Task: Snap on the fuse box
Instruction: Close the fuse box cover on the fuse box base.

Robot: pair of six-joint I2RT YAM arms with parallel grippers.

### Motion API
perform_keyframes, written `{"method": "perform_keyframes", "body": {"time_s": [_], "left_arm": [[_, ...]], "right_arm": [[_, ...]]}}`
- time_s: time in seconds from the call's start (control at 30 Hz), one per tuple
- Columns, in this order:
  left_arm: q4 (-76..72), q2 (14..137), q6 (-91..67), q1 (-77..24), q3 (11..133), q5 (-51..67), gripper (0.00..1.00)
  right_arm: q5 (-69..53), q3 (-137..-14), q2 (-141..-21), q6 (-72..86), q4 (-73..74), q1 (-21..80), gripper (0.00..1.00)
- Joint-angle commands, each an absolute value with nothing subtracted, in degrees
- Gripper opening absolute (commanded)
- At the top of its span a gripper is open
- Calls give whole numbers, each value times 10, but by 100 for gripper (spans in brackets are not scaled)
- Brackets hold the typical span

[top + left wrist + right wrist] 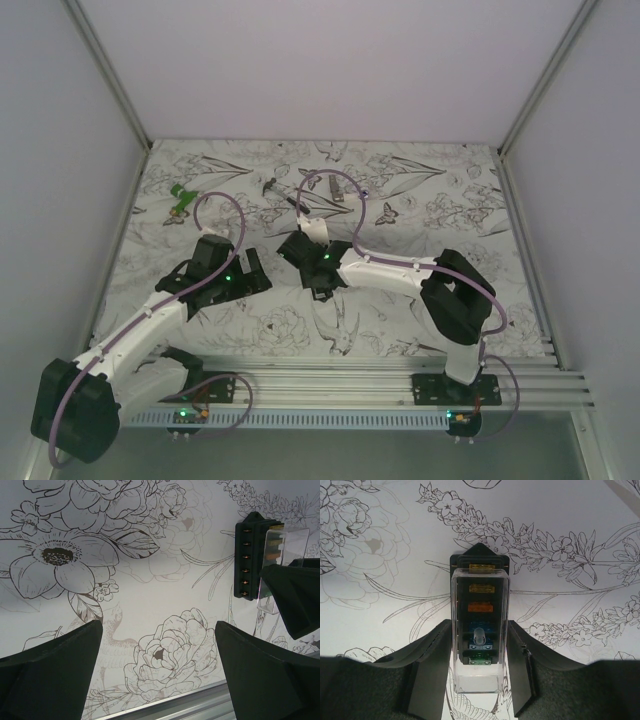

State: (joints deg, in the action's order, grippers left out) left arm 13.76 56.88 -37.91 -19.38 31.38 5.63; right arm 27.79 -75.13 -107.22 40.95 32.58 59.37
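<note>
Right claw [480, 625]: mine, clamped on the fuse box's clear cover, one black finger [432, 665] pressed to each long side.
Fuse box: black base on the flowered cloth, its clear cover [480, 682] held lengthwise between those fingers over it, not yet fitted on.
Fuses: a row under the cover, two yellow, one orange, two blue, one green.
Fuse box side: from my left wrist I see a line of small brass contacts along its black edge [246, 555].
Left claw [157, 630]: mine, spread wide with nothing between the fingers, just left of the fuse box and not touching it.
Green plastic piece [180, 200]: well apart from the fuse box, far to its left.
Dark stick tool [280, 192]: near the fuse box, on its far side.
</note>
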Motion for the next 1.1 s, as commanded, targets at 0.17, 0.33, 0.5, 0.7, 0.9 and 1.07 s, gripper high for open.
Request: {"method": "perform_keyframes", "body": {"time_s": [0.17,0.33,0.5,0.7,0.9,1.07], "left_arm": [[154,565,-382,-190,306,52,100],[153,565,-382,-190,307,53,100],[153,566,-382,-190,307,53,100],[153,568,-383,-190,308,59,100],[131,581,-394,-192,322,116,99],[94,616,-414,-210,349,151,94]], "right_arm": [[293,-771,-1087,405,297,591,50],[278,-771,-1095,403,298,584,50],[263,-764,-1104,403,300,579,53],[241,-758,-1095,389,290,575,60],[213,-735,-1037,361,255,569,74],[96,-667,-980,342,195,514,74]]}}
